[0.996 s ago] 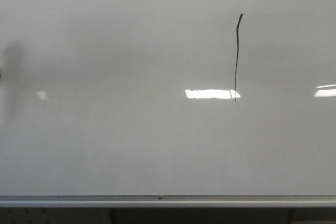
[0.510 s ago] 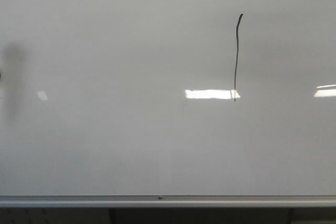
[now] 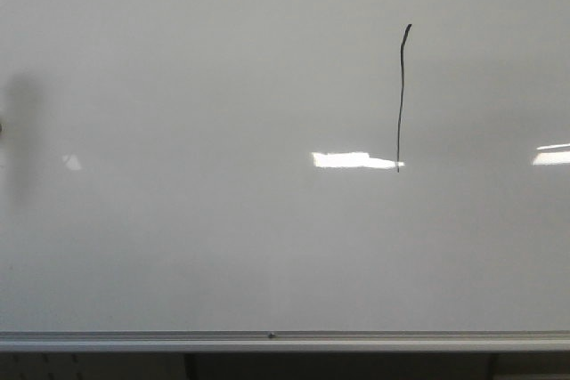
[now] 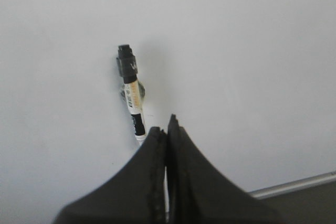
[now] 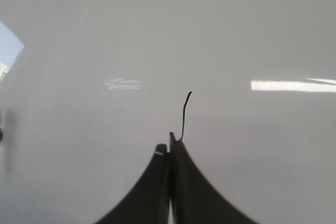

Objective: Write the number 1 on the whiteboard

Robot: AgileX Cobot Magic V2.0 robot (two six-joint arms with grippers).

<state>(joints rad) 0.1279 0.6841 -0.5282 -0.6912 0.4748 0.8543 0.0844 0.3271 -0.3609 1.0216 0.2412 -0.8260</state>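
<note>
I see the number 1 [image 3: 401, 98], a thin black stroke, right of centre on the glossy whiteboard [image 3: 223, 246]. Left tool [image 4: 167, 129] is closed and empty, a cylindrical marker [image 4: 131, 94] beyond its fingertips; right tool [image 5: 169, 148] looks pressed together.

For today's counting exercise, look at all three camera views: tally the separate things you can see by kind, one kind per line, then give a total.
Whiteboard: 1
Marker pen against the board, seen from the left wrist: 1
Drawn black stroke, the number 1: 1
Grippers, left gripper and right gripper, both with jaws together: 2
Total: 5
</note>
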